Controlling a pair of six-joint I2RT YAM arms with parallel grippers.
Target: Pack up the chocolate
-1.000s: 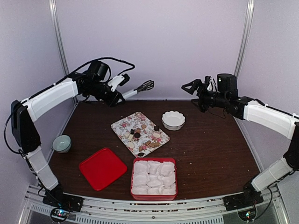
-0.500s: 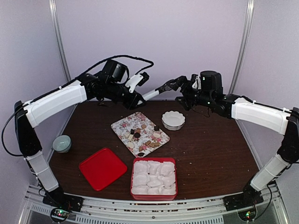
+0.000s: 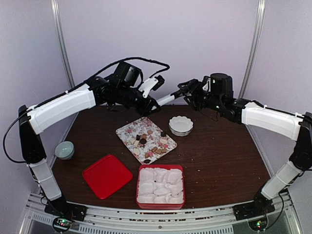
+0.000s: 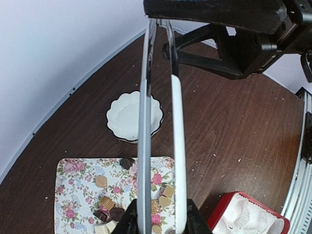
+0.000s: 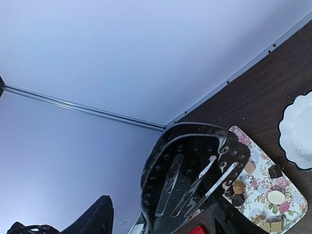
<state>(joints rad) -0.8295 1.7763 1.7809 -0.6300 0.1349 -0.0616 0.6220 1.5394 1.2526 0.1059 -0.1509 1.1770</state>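
Note:
The chocolate [image 3: 151, 141] lies as several small dark, tan and pale pieces on a flowered tray [image 3: 127, 130]; it also shows in the left wrist view [image 4: 109, 207] and the right wrist view [image 5: 238, 187]. My left gripper [image 3: 148, 105] is shut on the handle of white tongs [image 3: 165, 99], held high above the table's back. The tongs' arms [image 4: 175, 122] run up to my right gripper [image 3: 187, 90]. Its fingers stand open on either side of the tongs' black slotted head [image 5: 195, 170], with a gap on one side.
A white scalloped bowl [image 3: 181, 125] stands right of the tray. A red box [image 3: 138, 187] filled with white paper cups sits at the front, with its red lid [image 3: 107, 175] to its left. A small pale green bowl [image 3: 64, 149] is at the left edge.
Both arms swung toward the middle. The left gripper carried the tongs rightward, and the right gripper came left until its fingers reached the tongs' head.

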